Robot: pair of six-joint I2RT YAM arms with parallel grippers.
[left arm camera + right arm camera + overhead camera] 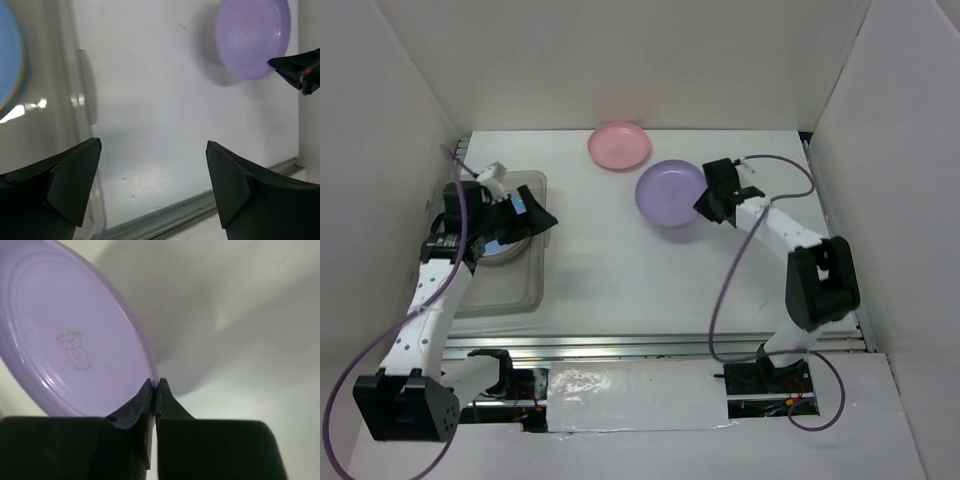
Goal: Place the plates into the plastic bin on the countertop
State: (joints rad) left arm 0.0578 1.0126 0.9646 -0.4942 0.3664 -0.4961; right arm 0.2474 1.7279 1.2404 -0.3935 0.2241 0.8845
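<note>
My right gripper [705,205] is shut on the rim of a purple plate [669,191] and holds it tilted above the countertop [640,270]; the rim sits pinched between the fingers in the right wrist view [75,340]. The same plate shows in the left wrist view [252,37]. A pink plate [619,145] lies at the back. The clear plastic bin [525,290] stands at the left with stacked plates in it, a blue one [7,60] on top. My left gripper [542,224] is open and empty over the bin's right wall [82,90].
White walls [390,120] close in the left, back and right. A metal rail [670,345] runs along the front edge. Purple cables [730,290] hang from both arms.
</note>
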